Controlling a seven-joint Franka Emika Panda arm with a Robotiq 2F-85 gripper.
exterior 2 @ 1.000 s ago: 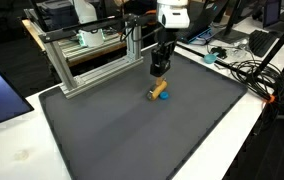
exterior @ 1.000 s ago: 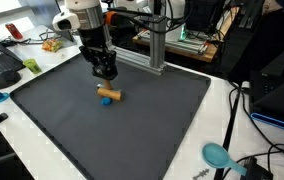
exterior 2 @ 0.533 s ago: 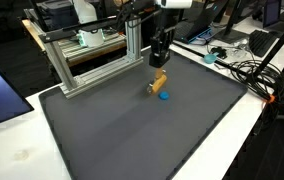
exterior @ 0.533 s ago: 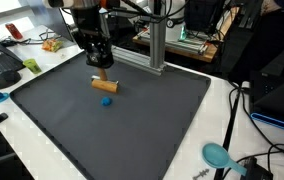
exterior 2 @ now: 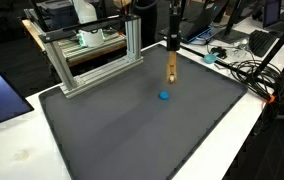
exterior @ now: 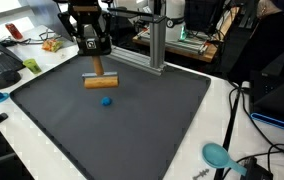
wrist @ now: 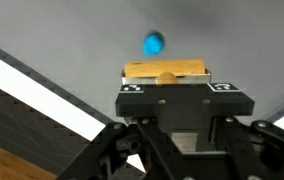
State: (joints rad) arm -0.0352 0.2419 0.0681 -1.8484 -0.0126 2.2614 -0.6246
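Wooden block [exterior: 102, 82] gripped by closed pincer [exterior: 96, 62], fingertips visible in wrist view

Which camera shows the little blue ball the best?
The wrist view: the blue ball looks biggest there, unblocked, just beyond the wooden piece. In both exterior views the ball is only a tiny blue dot lying on the dark mat.
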